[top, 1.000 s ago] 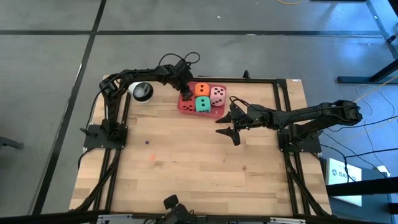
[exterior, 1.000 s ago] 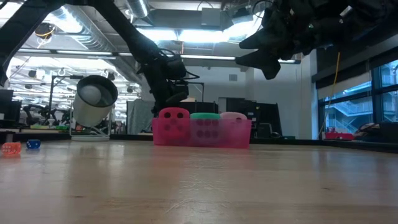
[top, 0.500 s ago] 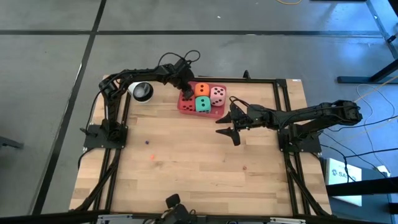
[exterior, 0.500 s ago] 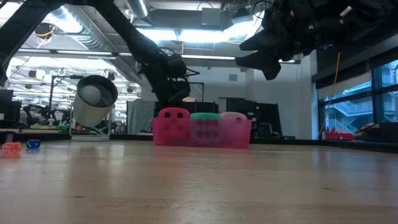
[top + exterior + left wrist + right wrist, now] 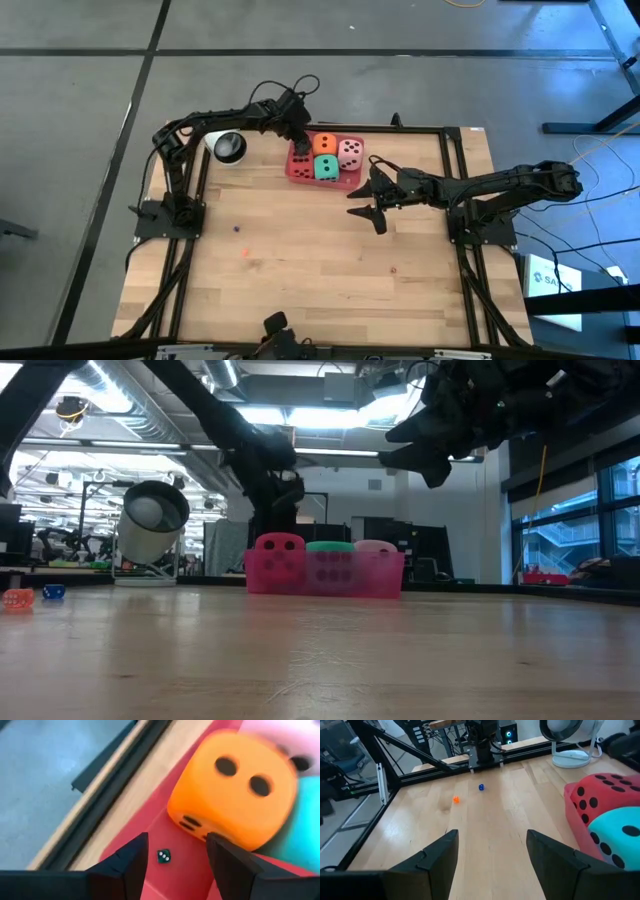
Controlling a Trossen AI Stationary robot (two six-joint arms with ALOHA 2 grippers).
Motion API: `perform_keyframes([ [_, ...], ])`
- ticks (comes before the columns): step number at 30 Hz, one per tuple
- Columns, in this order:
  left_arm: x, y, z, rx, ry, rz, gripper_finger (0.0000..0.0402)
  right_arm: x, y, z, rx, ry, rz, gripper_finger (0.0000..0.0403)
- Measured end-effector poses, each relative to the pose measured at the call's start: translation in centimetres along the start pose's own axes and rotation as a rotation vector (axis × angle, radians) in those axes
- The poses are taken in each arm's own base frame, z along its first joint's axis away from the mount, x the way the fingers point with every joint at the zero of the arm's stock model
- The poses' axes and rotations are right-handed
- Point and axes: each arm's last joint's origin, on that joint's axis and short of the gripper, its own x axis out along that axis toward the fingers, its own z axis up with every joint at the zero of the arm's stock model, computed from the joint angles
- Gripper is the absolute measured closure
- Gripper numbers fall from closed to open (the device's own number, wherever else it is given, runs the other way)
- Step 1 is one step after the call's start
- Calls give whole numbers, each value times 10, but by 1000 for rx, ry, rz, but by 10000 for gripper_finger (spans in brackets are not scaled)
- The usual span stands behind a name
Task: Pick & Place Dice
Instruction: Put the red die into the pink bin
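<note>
A pink tray [image 5: 345,183] at the table's far middle holds soft dice: red [image 5: 302,153], orange [image 5: 326,144], light pink [image 5: 350,151] and green [image 5: 326,168]. My left gripper [image 5: 298,134] hangs open over the tray's far left corner, beside the orange die [image 5: 235,790]. A tiny green die [image 5: 163,856] lies on the tray floor between its fingers, touching neither. My right gripper [image 5: 362,210] stands open above the table, just right of the tray, with nothing between its fingers [image 5: 445,855].
A white round fan-like object [image 5: 230,148] stands left of the tray, inside the frame rail. Tiny dice lie on the bare wood: blue [image 5: 236,228] and orange [image 5: 393,268]. A black frame [image 5: 450,130] rims the table.
My left gripper has lifted slightly away from the tray's far left corner and tipped a little less steeply. My right arm has kept still.
</note>
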Motion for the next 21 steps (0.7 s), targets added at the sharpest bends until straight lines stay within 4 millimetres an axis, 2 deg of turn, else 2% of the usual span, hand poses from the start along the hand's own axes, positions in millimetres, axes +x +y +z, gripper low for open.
perform_keyframes([
  [3, -19, -2, 8, 4, -53, 5, 208, 0, 0, 0, -25, -3, -1, 168],
  [8, -66, -12, 21, 8, -166, -43, 216, -2, -1, 5, -56, -50, -60, 168],
  [14, -122, -39, 29, 51, -302, -190, 226, -19, 7, 20, -139, -145, -136, 168],
  [17, -137, -60, 23, 96, -327, -233, 230, -34, 16, 26, -171, -167, -115, 168],
  [21, -139, -87, -3, 149, -354, -293, 235, -50, 29, 23, -189, -141, -65, 168],
])
